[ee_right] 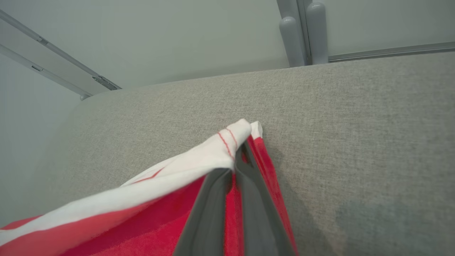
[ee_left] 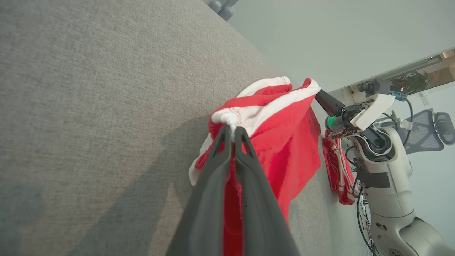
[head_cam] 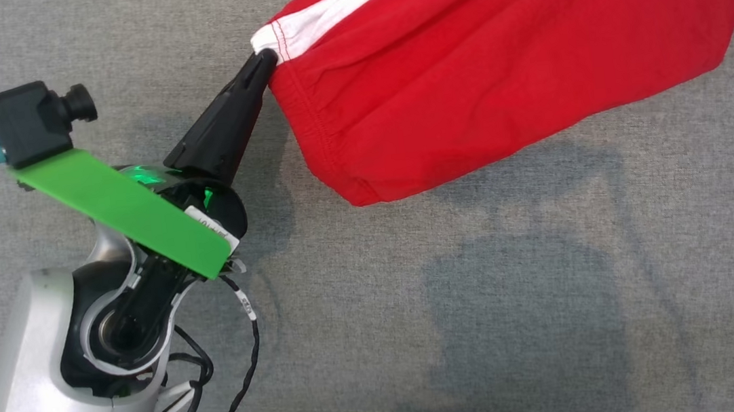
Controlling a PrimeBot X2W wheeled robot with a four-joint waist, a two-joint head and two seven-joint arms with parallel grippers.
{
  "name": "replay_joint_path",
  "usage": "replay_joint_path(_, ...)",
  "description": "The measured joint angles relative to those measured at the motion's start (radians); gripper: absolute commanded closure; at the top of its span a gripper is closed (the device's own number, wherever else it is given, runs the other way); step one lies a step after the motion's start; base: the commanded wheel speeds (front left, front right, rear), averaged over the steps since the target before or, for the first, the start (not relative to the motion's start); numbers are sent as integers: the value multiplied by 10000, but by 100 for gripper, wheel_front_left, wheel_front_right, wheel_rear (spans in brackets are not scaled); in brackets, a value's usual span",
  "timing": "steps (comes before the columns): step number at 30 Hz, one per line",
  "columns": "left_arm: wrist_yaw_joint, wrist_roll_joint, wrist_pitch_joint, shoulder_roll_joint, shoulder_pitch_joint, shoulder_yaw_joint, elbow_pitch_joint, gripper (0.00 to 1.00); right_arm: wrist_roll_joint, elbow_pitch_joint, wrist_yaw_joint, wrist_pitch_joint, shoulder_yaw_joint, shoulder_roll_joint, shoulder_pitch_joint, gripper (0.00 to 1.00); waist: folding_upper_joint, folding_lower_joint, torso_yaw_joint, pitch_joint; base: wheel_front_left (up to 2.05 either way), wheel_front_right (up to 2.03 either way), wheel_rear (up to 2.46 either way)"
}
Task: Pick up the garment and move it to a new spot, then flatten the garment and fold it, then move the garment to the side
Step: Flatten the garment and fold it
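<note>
Red shorts (head_cam: 462,73) look soft, light, floppy; left claw (head_cam: 264,58) and right claw (ee_right: 244,153) each pinch a white-striped corner.

Quick rundown of the background for you: the work area is a grey woven fabric surface (head_cam: 608,160) with a soft dark shadow (head_cam: 521,306) pooled on it. In your left wrist view there's a mesh office chair (ee_left: 432,129) and a leafy plant (ee_left: 412,82) well past the edge, plus a red-and-white striped cloth (ee_left: 336,174) bunched right at that edge. On the right wrist side you get a pale wall (ee_right: 177,35), a slanted metal rail (ee_right: 71,60) and two rounded grey posts (ee_right: 316,32) behind the surface.
</note>
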Motion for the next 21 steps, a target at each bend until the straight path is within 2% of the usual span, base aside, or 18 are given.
replay_joint_path(4,2,12,2,-36,-41,-113,384,100,-253,476,0,2,245,12,-2,100,0,0,117,-86,0,0,0)
replay_joint_path(5,27,46,2,-29,-42,-125,407,100,-330,522,0,2,301,36,-33,82,0,0,140,-108,0,0,0)
replay_joint_path(6,27,121,2,-17,-45,-138,439,100,-391,587,0,2,355,63,-102,54,0,0,158,-124,0,0,0)
replay_joint_path(7,27,240,0,0,-71,-196,522,91,-454,654,0,0,382,84,-181,7,0,0,174,-136,0,0,0)
replay_joint_path(8,27,433,-10,6,-116,-272,662,89,-497,744,4,-17,385,109,-225,0,0,0,188,-152,0,0,0)
replay_joint_path(9,27,610,-13,8,-161,-320,775,89,-527,848,6,-58,407,151,-237,0,0,0,200,-178,0,0,0)
replay_joint_path(10,27,669,-52,8,-207,-326,861,84,-533,972,6,-105,443,213,-236,0,0,0,209,-210,0,0,0)
replay_joint_path(11,29,677,-100,8,-257,-322,947,65,-535,1078,10,-138,489,278,-236,0,0,0,212,-245,0,0,0)
replay_joint_path(12,29,708,-104,6,-286,-326,1011,38,-543,1164,12,-194,543,353,-239,0,0,0,211,-282,0,0,0)
replay_joint_path(13,29,744,-134,6,-290,-326,1037,0,-568,1225,13,-221,593,431,-250,0,0,0,204,-318,0,0,0)
replay_joint_path(21,119,1183,-408,-2,-351,-236,1279,0,-610,1685,194,-554,740,941,-353,0,0,0,-21,-485,0,0,0)
